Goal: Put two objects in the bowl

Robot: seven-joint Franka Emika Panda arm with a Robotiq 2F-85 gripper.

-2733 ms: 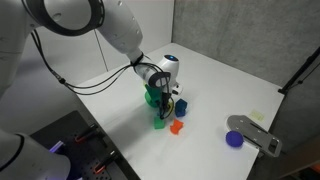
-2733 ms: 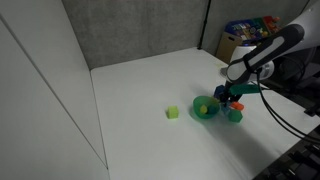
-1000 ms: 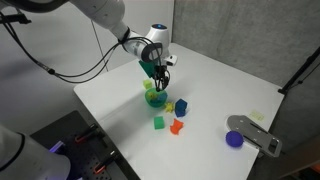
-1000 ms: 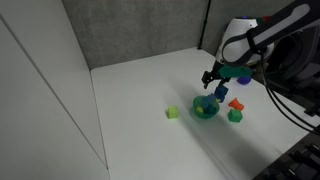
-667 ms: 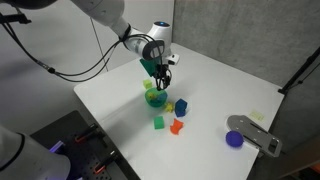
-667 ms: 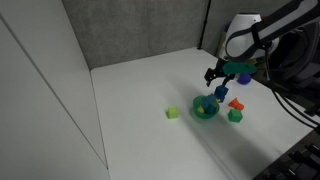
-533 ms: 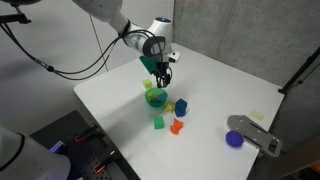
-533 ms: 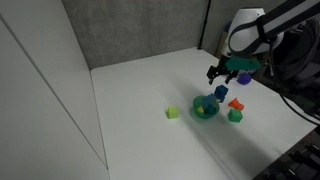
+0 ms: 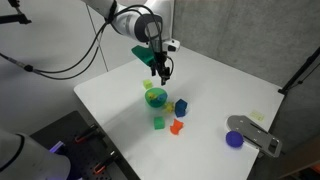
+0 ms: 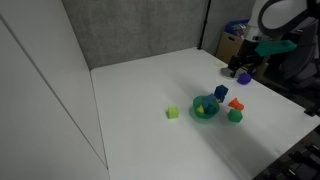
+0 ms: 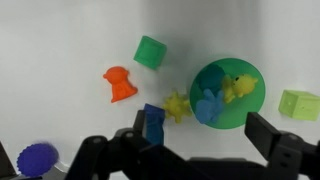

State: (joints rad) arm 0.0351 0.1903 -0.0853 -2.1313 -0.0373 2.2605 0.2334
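Note:
The green bowl holds a yellow toy and a blue toy. In both exterior views the bowl stands near the table's middle. My gripper hangs open and empty high above it, with its dark fingers spread wide. It shows in both exterior views, clear of the table. Just outside the bowl's rim lie a yellow star-shaped toy and a blue block.
Around the bowl lie an orange toy, a green cube, a light green cube and a purple piece. A grey device sits near the table's edge. The table is white.
The arm has risen up and away from the bowl. The jaws have spread much wider. The blue toy has moved into the bowl. The other toys have stayed where they were.

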